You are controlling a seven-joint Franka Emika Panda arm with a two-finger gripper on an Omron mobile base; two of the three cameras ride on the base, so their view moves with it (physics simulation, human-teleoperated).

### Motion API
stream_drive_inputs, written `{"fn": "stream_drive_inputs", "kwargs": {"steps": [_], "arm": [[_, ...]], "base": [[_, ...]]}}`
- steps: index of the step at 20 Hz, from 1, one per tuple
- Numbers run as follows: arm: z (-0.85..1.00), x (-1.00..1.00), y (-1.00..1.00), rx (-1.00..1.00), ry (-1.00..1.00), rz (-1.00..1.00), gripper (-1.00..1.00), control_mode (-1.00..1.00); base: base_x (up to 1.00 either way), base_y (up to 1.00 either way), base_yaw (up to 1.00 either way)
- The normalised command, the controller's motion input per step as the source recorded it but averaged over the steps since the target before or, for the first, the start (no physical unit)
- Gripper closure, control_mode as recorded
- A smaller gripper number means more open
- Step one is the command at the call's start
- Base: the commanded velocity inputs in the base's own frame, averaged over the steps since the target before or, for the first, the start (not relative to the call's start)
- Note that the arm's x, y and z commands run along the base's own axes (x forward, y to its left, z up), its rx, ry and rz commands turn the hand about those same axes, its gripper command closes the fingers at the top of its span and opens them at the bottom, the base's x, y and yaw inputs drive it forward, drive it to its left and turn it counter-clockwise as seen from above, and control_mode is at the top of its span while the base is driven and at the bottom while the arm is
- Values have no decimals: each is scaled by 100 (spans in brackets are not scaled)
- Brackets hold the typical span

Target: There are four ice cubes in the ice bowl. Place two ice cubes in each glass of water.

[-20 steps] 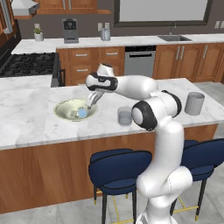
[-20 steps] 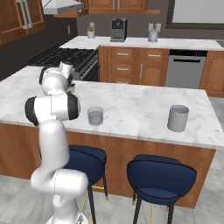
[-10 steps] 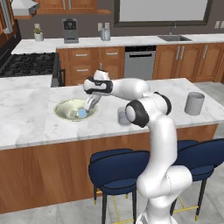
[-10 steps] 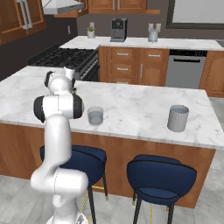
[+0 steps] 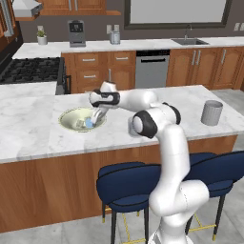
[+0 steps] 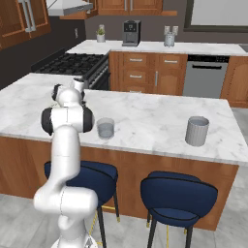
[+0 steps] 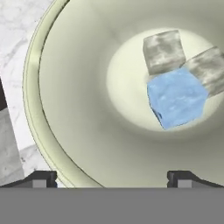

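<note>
Hovering low over the ice bowl (image 7: 65,144) with jaws spread wide and empty, the gripper (image 7: 111,178) faces three ice cubes (image 7: 177,98) huddled touching at the bowl's centre. Packed so tightly, one may skid away or two get pinched together. The nearer glass of water (image 6: 105,128) waits beside the bowl.

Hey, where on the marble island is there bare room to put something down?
The marble island counter is bare between the clear glass of water and the opaque grey cup, and left of the wide cream-green bowl toward the stove. It is crowded in the bowl itself: the open gripper hangs over the pale blue ice cube and whitish cubes.
</note>
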Motion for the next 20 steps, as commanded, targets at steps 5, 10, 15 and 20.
{"fn": "stream_drive_inputs", "kwargs": {"steps": [5, 10, 15, 20], "arm": [[-20, 51, 18, 0, 0, 0, -100, -100], [-17, 47, 30, 0, 0, 0, -100, -100], [-20, 46, 5, 0, 0, 0, -100, -100], [-21, 27, 0, 0, 0, 0, -100, -100]], "base": [[0, 0, 0], [0, 0, 0], [0, 0, 0], [0, 0, 0]]}}
